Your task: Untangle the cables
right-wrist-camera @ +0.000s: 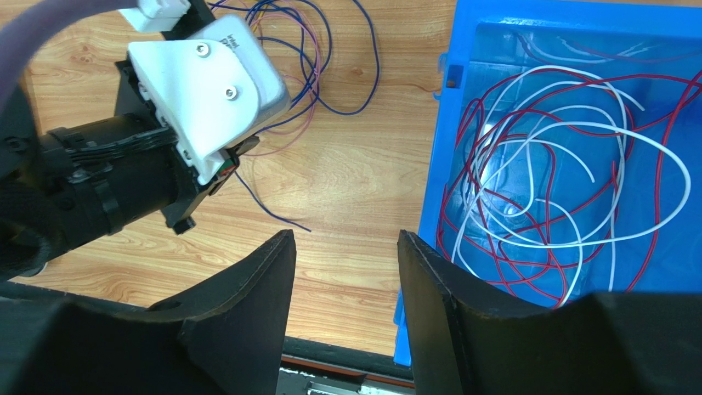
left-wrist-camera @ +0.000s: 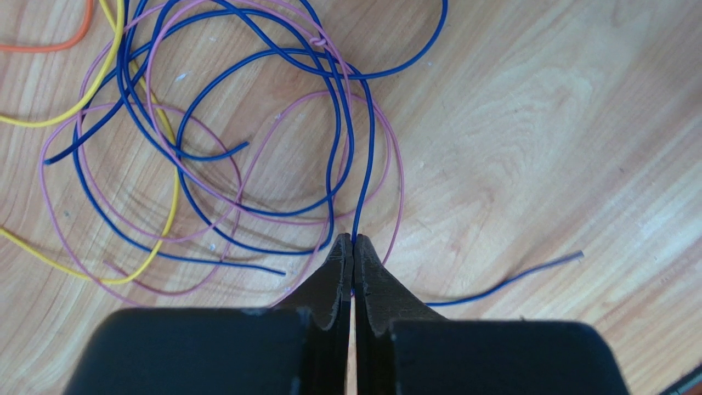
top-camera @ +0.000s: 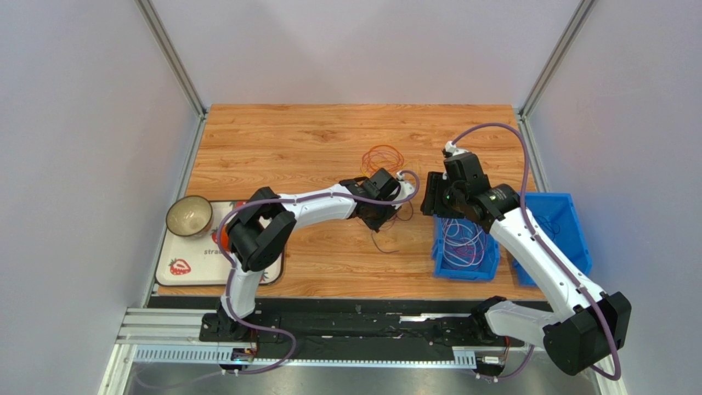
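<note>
At the far left of the wooden worktop sits a flat white tray with a round metal bowl on it. Towards the middle, the left claw is pressed together, pinching a thin dark blue wire right at its tips. That strand runs up into a loose tangle of thin wire loops in blue, pink, yellow and orange, lying flat on the wood. Just right of it, the right claw hangs spread and holds nothing, by the far left corner of a blue plastic bin. Red and white wires lie coiled in that bin. A second blue bin stands just beside it, further right.
</note>
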